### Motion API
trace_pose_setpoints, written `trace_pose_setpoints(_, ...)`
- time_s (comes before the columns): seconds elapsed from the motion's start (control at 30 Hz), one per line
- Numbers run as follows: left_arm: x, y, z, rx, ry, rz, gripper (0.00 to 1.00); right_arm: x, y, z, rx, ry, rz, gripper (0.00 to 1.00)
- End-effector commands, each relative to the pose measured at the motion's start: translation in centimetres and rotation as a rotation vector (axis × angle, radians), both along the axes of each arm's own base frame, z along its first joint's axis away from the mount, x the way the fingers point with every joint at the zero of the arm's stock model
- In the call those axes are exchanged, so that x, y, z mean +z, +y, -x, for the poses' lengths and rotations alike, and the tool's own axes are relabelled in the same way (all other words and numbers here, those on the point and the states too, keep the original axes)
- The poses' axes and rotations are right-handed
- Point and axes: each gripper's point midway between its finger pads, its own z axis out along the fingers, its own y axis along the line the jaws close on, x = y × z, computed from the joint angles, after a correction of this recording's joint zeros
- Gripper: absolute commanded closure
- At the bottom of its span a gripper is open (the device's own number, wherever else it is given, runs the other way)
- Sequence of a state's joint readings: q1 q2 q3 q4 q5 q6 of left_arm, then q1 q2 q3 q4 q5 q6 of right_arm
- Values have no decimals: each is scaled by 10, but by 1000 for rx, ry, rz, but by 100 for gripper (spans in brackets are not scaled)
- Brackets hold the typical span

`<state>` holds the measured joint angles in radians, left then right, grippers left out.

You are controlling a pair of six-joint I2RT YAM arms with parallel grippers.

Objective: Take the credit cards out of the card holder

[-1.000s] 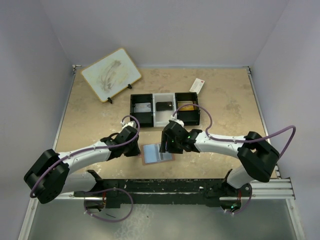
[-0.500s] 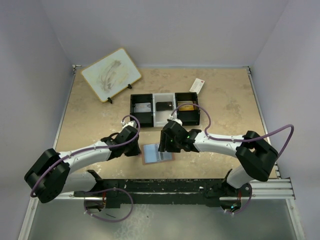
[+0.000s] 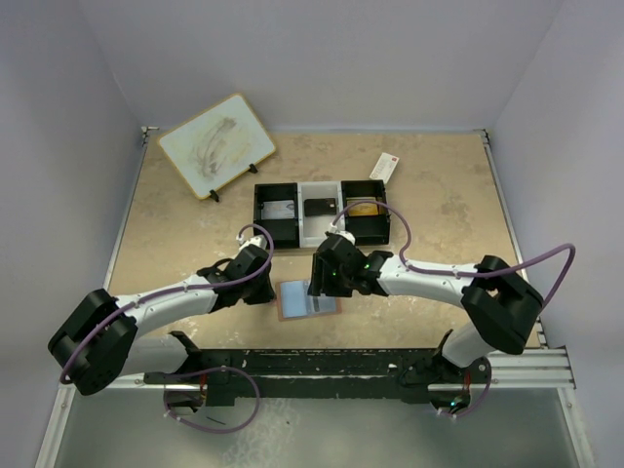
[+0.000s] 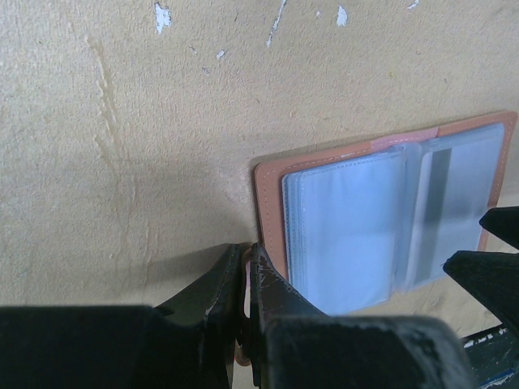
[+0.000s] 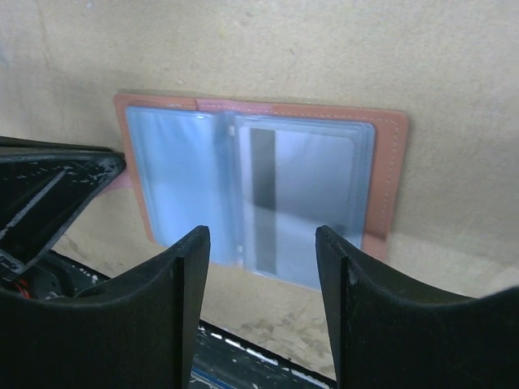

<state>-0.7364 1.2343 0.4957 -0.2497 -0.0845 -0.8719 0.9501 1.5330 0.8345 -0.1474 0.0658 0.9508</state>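
Card holder (image 3: 307, 298) lies open on the counter (image 3: 439, 195), one striped credit card (image 5: 300, 194) showing; left fingers (image 4: 258, 271) pinch its left edge, right fingers (image 5: 340, 275) hover spread wide, empty.

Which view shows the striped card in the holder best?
Right wrist: the striped card lies centred, stripe clear, in the open card holder. Left wrist catches it at the frame's edge; top external shows only a tiny bluish patch.

Left arm (image 3: 166, 304) and right arm (image 3: 429, 281): white links, black joint housings, purple cable (image 3: 561, 256) looped along each. Right hand (image 5: 261, 237) fingers (image 5: 162, 316) matte black, edges clean.
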Motion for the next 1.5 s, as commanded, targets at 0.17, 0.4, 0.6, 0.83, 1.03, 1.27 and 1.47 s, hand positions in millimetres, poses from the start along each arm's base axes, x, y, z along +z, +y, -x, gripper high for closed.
trace_pose_setpoints(0.17, -3, 2, 3, -13, 10, -23, 100, 7, -13, -4, -53, -16, 52, 41)
trace_pose_setpoints(0.4, -4, 3, 3, -16, 13, -28, 100, -3, -5, -9, -49, -19, 47, 41)
trace_pose_setpoints(0.6, -4, 2, 3, -16, 15, -27, 100, -11, 1, -6, -17, 3, 35, 41)
trace_pose_setpoints(0.83, -4, 2, 3, -19, 14, -26, 100, -4, 25, 11, 60, 49, -126, 41)
trace_pose_setpoints(1.03, -4, 1, 3, -21, 16, -26, 100, 5, 43, 12, 104, 48, -219, 41)
trace_pose_setpoints(1.27, -5, 2, 4, -17, 16, -24, 100, 33, 57, 10, 110, 12, -346, 41)
trace_pose_setpoints(1.47, -5, 2, 4, -21, 18, -28, 100, 41, 57, 5, 96, -12, -338, 43)
